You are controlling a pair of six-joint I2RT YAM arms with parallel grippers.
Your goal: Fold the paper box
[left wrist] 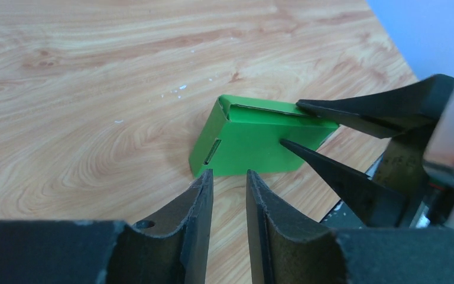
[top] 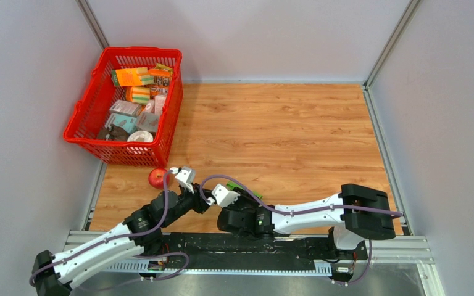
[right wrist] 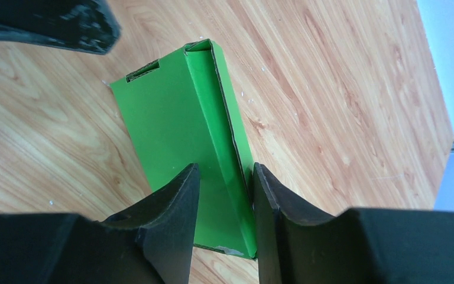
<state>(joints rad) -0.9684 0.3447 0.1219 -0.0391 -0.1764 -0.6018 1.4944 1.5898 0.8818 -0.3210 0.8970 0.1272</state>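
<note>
From overhead, the paper box (top: 251, 193) is just a green sliver on the wood counter (top: 284, 129). It's down by the near edge and mostly hidden by the right arm (top: 308, 213). The left arm (top: 99, 248) reaches in next to it, with its tip just beside a red apple (top: 157, 178). A red basket (top: 83, 117) of small packages sits in the far left corner, well apart from all that.

Left wrist cam: the box is closed up into a slim rectangle resting on the counter, with a slot showing on its left end. The right jaws are clamped on its right end, one on the top edge and the other on the front face. The left jaws sit just short of the box, pinched nearly together with a thin gap and nothing in it.

Right wrist cam: the right jaws straddle the box's raised side wall and grip it. A dark bit of the left jaws pokes in at the top left, not touching the box.
</note>
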